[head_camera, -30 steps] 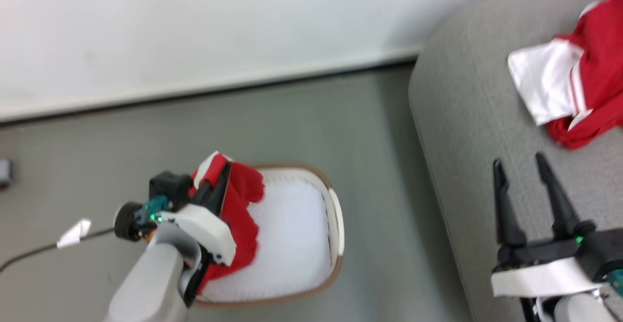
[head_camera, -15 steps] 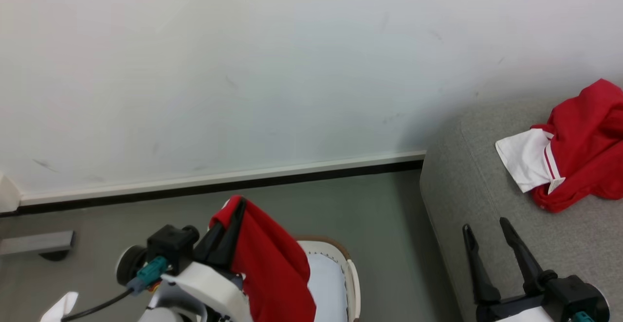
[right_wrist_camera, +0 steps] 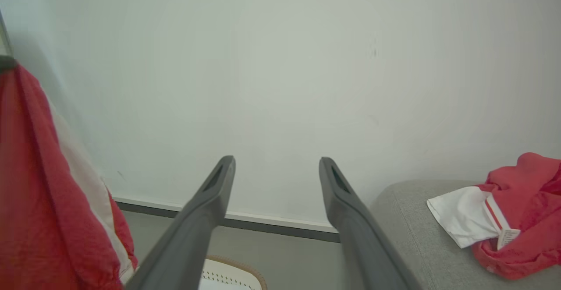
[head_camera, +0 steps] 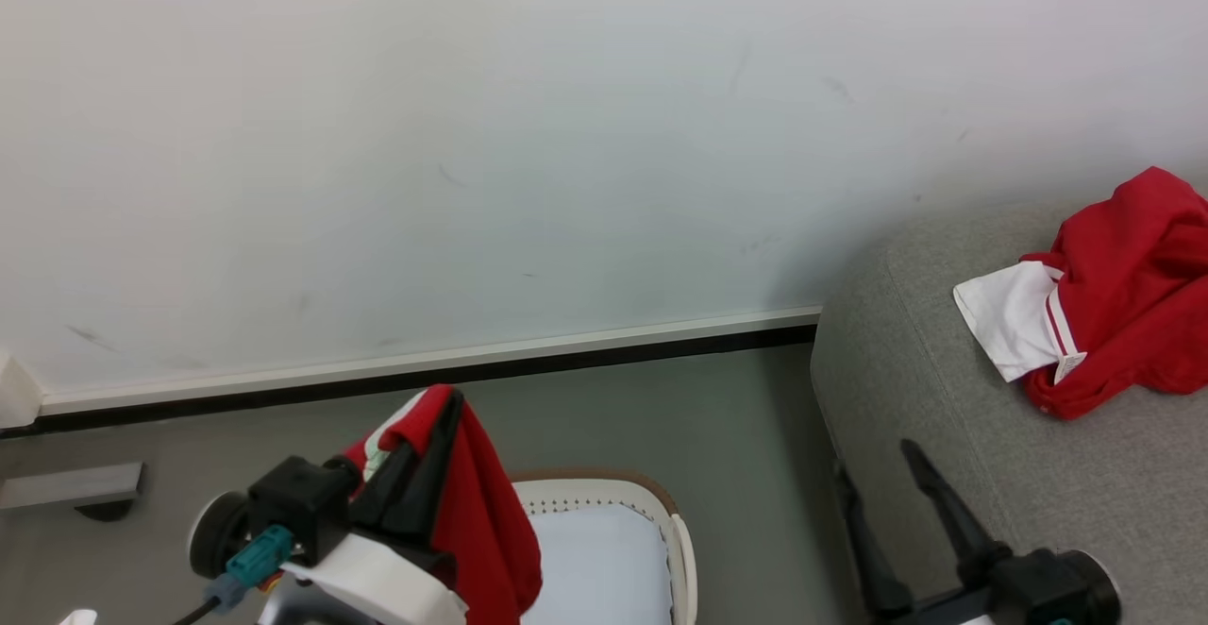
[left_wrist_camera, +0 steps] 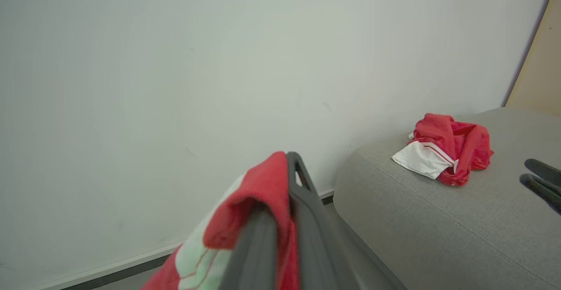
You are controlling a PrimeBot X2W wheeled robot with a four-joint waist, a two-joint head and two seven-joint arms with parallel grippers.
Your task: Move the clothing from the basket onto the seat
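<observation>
The left pincer point(head_camera: 451, 408), clenched on a red garment point(head_camera: 481, 521) hanging above the basket point(head_camera: 679, 549), should carry it rightward to the released right pincer point(head_camera: 876, 460), and let go only once that one has gripped it.

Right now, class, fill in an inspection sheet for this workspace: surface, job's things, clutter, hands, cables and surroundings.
Surface: grey floor.
Job's things: white basket on the floor, no clothing in the part that shows; hanging garment, red, above the basket; second garment, red and white, lying on the grey seat.
Clutter: grey block on the floor by the wall.
Hands: left hand shut on the hanging garment; right hand open, holding nothing.
Cables: dark cable with teal plug at the left wrist.
Surroundings: pale wall, white skirting board.
</observation>
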